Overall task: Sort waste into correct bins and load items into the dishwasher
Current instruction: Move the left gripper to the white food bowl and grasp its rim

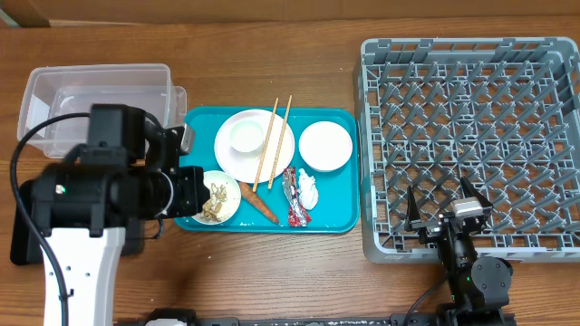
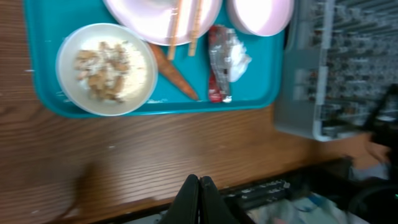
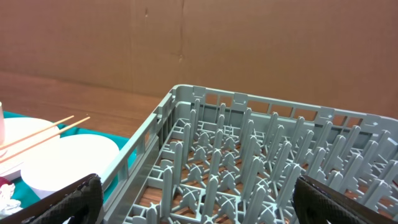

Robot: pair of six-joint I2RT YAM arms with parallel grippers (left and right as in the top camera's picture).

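A teal tray [image 1: 340, 213] holds a large white plate [image 1: 237, 158] with a small cup [image 1: 246, 138] and chopsticks [image 1: 272, 145] on it. It also holds an empty white bowl [image 1: 324, 145] and a bowl of food scraps [image 1: 217, 199]. An orange carrot [image 1: 259, 204], a red-and-silver wrapper [image 1: 293, 197] and a white tissue [image 1: 309, 188] lie on it too. My left gripper [image 2: 200, 190] is shut and empty, above the front left of the tray. My right gripper [image 1: 444, 210] is open and empty over the front left of the grey dish rack [image 1: 471, 136].
The clear tub [image 1: 100, 95] stands at the back left, empty. My left arm covers the table to the left of the tray. A black edge [image 1: 18, 246] shows under it, perhaps the black tray. The table's front edge is close below both arms.
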